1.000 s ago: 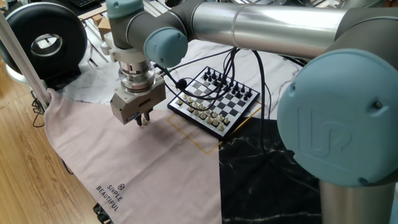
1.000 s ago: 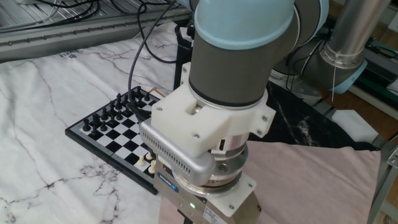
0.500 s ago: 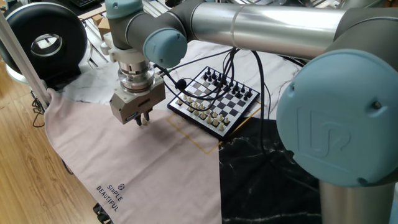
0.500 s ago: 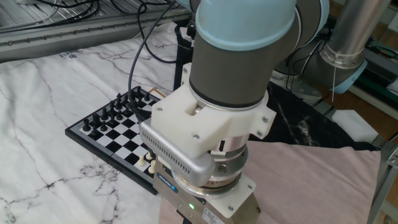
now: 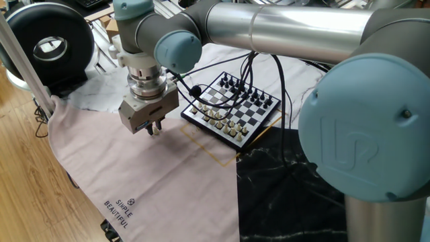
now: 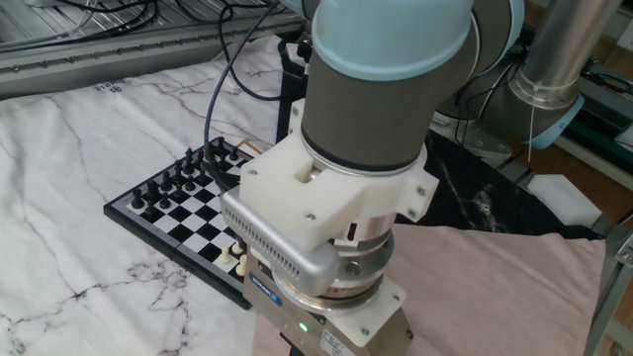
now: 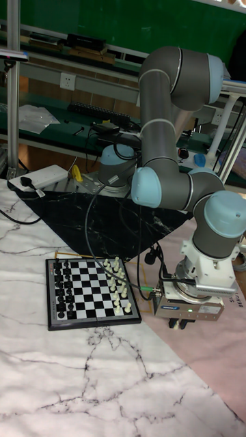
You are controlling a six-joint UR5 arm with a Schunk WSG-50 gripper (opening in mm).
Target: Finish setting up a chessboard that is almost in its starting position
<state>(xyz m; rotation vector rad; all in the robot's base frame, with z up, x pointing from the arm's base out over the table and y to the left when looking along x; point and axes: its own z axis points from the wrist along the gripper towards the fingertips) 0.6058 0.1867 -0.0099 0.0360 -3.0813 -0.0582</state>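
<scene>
The chessboard (image 7: 92,295) holds black and cream pieces.

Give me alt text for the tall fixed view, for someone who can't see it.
A grey and blue robot arm holds its gripper low over a pink cloth, beside a small chessboard on a white marble-patterned table. Black pieces line the board's left side, cream pieces its right.

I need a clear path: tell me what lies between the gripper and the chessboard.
In the tall fixed view, only bare cloth lies between the gripper and the chessboard, with a black cable hanging above it.
</scene>
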